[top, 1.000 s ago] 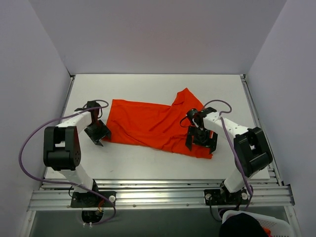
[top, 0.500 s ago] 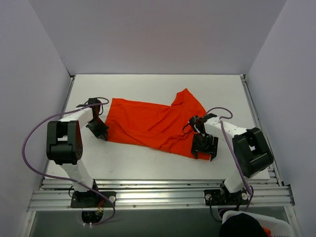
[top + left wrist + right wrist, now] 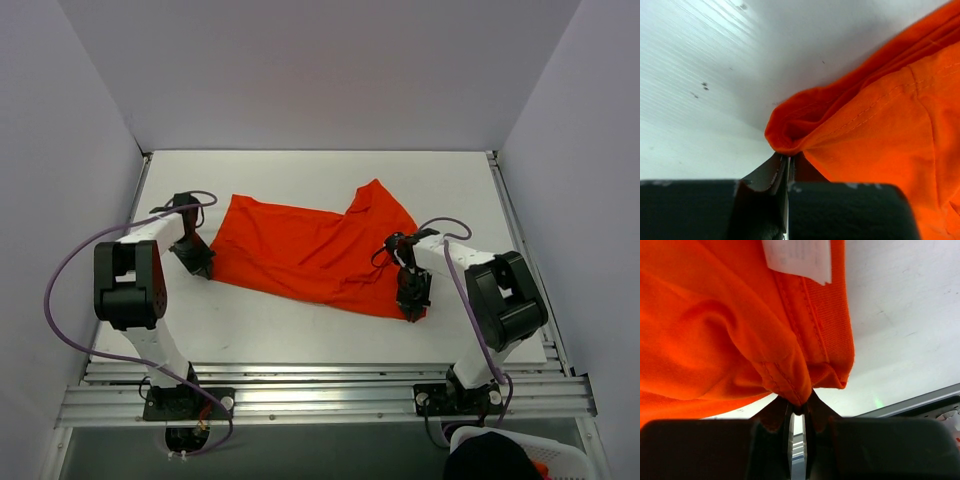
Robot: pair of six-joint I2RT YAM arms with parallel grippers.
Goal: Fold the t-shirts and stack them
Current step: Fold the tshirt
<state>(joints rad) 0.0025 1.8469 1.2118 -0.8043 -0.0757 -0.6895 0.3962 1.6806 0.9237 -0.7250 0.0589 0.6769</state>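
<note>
Mira: Both arms have closed on the cloth since a second ago. The left gripper, which stood open just off the shirt's left end, is now pinched on it. The right gripper has slid to the near right corner and closed as well.

Tom: What do they actually have hold of?

Mira: Nearest first: the right wrist view shows its jaws almost touching, with a bunched fold of the t-shirt and its stitched edge squeezed between them. A ribbed band and a white label lie just beyond. The left wrist view shows much the same, jaws closed to a sliver on a puckered corner of orange cloth.

Tom: And the shirt itself?

Mira: It lies wrinkled on the white counter, between the two grippers. Its long axis runs left to right, the right end sitting a little nearer. So each arm holds one end, and the body spreads away from both, with one corner jutting toward the far side at the right.

Tom: So what does the next move turn on?

Mira: My guess is that the held edge is the near one and the free cloth lies beyond it. A fold would carry that edge forward over the body, both arms moving together.
</note>
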